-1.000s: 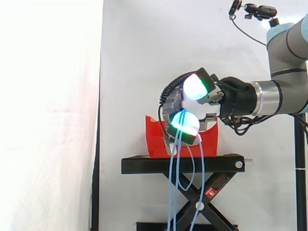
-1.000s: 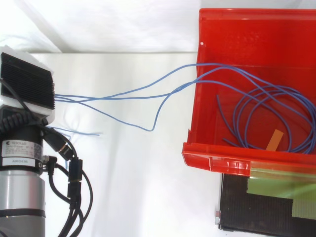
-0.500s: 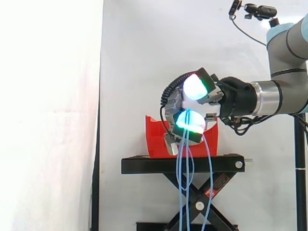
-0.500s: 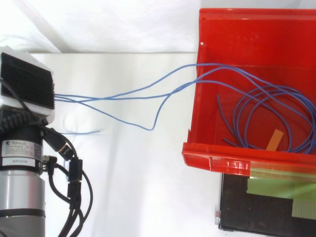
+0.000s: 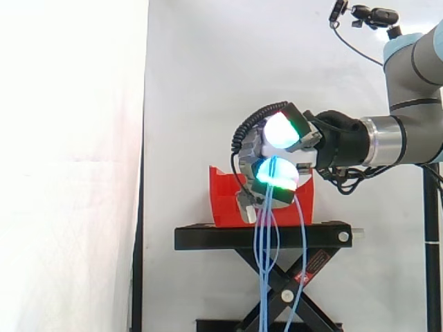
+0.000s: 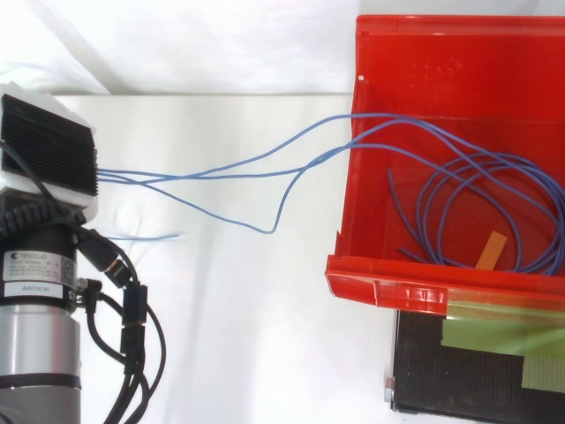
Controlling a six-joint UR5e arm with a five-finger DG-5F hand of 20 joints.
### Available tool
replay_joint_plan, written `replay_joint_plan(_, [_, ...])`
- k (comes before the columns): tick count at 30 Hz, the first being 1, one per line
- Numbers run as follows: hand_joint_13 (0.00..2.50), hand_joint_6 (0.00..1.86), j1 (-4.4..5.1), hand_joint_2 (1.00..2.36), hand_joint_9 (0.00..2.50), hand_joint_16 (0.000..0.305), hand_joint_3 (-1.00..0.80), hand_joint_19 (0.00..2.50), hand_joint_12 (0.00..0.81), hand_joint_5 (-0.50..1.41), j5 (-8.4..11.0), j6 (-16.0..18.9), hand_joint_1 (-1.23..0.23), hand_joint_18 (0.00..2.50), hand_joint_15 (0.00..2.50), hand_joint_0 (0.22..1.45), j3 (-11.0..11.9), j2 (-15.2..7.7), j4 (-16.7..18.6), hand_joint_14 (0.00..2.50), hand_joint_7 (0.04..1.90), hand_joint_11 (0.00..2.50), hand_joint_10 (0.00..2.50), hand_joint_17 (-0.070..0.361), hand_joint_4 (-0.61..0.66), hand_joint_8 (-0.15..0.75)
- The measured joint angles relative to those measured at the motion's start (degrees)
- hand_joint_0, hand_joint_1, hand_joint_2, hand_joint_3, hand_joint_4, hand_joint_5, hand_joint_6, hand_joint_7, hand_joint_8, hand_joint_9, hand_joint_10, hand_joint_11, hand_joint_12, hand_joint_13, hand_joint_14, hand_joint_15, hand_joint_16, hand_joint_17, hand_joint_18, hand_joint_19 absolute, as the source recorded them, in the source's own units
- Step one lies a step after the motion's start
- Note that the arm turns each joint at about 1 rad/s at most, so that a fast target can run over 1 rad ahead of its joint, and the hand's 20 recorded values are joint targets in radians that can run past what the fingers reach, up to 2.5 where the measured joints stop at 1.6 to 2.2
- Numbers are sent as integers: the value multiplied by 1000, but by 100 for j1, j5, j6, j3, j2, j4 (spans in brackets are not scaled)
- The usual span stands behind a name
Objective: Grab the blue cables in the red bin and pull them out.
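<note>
We see the arm reaching in level from the right, its hand (image 5: 280, 131) held just above and in front of the red bin (image 6: 388, 283), fingers curled with two glowing cyan-green pads (image 5: 275, 174) set apart, holding the blue cables (image 6: 265, 159). The thin, smooth strands hang in long loops from the hand past the black scissor stand (image 5: 208, 237). From above, they arch right from the hand over the glossy plastic bin's left wall, and the rest lies coiled in loose rings at the bin's right.
</note>
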Motion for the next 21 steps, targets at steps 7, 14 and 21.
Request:
replay_joint_plan(7, [1375, 150, -2, 1000, 1340, 44, -1000, 729, 449, 1131, 0, -7, -857, 817, 1156, 743, 1, 0, 0, 25, 853, 1527, 25, 99, 229, 305])
replay_joint_plan(14, [1364, 164, -2, 1000, 1338, 42, -1000, 749, 432, 1105, -1, -7, -838, 792, 1180, 813, -2, 0, 0, 26, 850, 1543, 27, 94, 226, 291])
replay_joint_plan(21, [1347, 133, -1, 1000, 1315, 41, -1000, 754, 437, 1056, -1, -7, -839, 772, 1172, 832, 0, 0, 0, 26, 848, 1543, 26, 93, 248, 283])
